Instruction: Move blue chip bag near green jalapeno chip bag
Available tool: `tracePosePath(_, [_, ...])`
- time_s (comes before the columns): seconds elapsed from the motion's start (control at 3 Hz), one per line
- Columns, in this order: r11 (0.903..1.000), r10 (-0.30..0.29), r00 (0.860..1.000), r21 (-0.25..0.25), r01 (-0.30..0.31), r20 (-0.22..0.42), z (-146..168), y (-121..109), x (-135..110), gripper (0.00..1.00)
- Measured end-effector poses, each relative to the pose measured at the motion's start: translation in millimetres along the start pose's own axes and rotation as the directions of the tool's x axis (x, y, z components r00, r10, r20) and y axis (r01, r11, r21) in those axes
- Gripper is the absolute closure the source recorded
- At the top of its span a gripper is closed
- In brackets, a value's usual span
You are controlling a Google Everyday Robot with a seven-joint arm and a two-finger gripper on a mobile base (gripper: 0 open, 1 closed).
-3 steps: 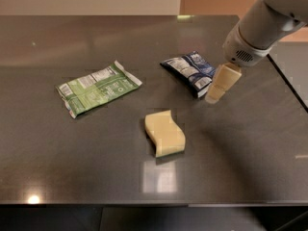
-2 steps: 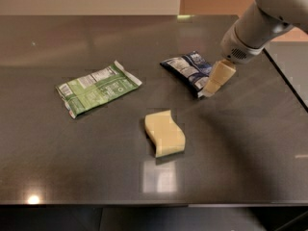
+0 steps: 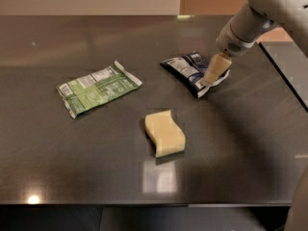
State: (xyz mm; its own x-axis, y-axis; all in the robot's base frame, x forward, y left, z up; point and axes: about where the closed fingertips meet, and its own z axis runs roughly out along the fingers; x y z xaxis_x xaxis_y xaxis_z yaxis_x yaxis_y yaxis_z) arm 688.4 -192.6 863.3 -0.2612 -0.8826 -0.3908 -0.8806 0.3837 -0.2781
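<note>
We are watching the gripper (image 3: 211,77) edging left since a second ago, from beside the blue bag (image 3: 185,67) to over its right end, while everything else is lying where it was. Nearest us, a pale yellow sponge (image 3: 165,133) is sitting on the dark table (image 3: 240,143). Farther back on the left, the green bag (image 3: 97,87) is lying flat, well apart from the blue bag, which is resting farther back on the right. The gripper is reaching down from the upper right, its tip at that bag's right edge; we cannot tell how far it is open, but it is not gripping anything.
</note>
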Motion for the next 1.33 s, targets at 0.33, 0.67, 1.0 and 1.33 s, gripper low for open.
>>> tracePosePath(0.33, [0.9988,-0.027,1.000,-0.039,0.028,0.006,9,1,-1,0.00])
tracePosePath(0.67, [0.9937,-0.069,0.997,-0.087,0.071,0.024,11,14,-6,0.00])
tracePosePath(1.0, [0.9829,-0.116,0.993,-0.140,0.119,0.036,11,31,-11,0.00])
tracePosePath(1.33, [0.9716,-0.151,0.988,-0.180,0.154,0.027,16,45,-9,0.00])
